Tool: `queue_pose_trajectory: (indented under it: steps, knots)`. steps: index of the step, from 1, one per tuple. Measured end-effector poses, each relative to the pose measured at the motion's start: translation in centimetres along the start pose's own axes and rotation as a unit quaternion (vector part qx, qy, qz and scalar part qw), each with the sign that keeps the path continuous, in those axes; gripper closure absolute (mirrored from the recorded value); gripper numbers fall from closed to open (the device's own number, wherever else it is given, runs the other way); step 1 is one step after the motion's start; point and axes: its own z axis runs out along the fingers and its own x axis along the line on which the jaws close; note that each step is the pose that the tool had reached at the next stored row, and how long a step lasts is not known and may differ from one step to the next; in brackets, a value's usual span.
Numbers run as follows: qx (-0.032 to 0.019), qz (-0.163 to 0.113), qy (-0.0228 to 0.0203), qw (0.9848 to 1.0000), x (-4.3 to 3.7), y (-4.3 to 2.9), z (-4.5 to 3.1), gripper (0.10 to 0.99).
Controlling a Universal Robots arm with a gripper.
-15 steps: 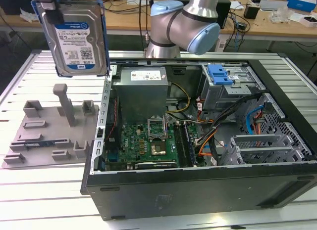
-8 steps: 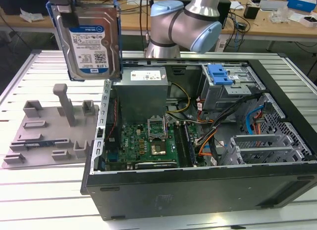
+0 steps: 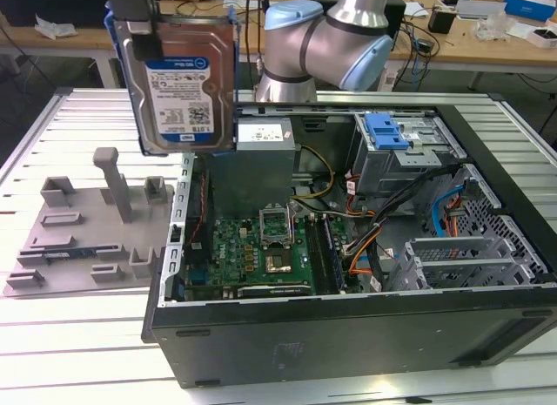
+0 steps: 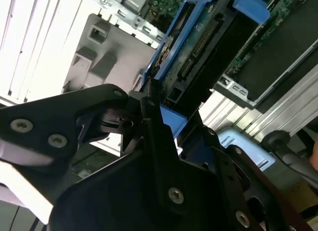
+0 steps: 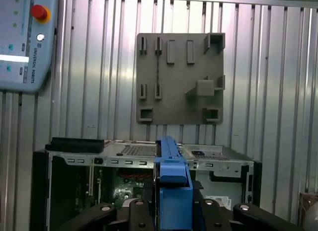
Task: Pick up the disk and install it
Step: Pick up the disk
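The gripper [image 5: 172, 203] clamps its fingers on the disk [image 3: 187, 83], which hangs on edge between them. Beneath the fingers lie the open computer case [image 3: 348, 335] and the grey fixture plate [image 5: 179, 77].

The exterior view's top crops the tool [image 3: 142, 41]; that tool covers the disk [image 3: 187, 83] (upper corner).

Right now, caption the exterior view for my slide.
The arm's fingers hold the disk upright, raised near the open computer case.
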Motion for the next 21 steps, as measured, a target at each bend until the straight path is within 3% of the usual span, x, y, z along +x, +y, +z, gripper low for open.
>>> queue_pose_trajectory:
  steps: [5,9,11,15,17,21]
  knots:
    - [-0.0016,0.000,-0.0002,1.0000,2.54,-2.78,-0.01,0.718]
    - [-0.0026,0.000,-0.0002,1.0000,3.89,-4.42,-0.01,0.718]
    - [-0.0033,0.000,-0.0003,1.0000,4.82,-5.62,-0.01,0.718]
    - [-0.0041,0.000,-0.0003,1.0000,5.89,-7.11,-0.01,0.718]
    - [-0.0045,0.000,-0.0003,1.0000,6.86,-8.50,-0.01,0.718]
    - [-0.0046,0.000,-0.0003,1.0000,8.08,-10.13,-0.02,0.718]
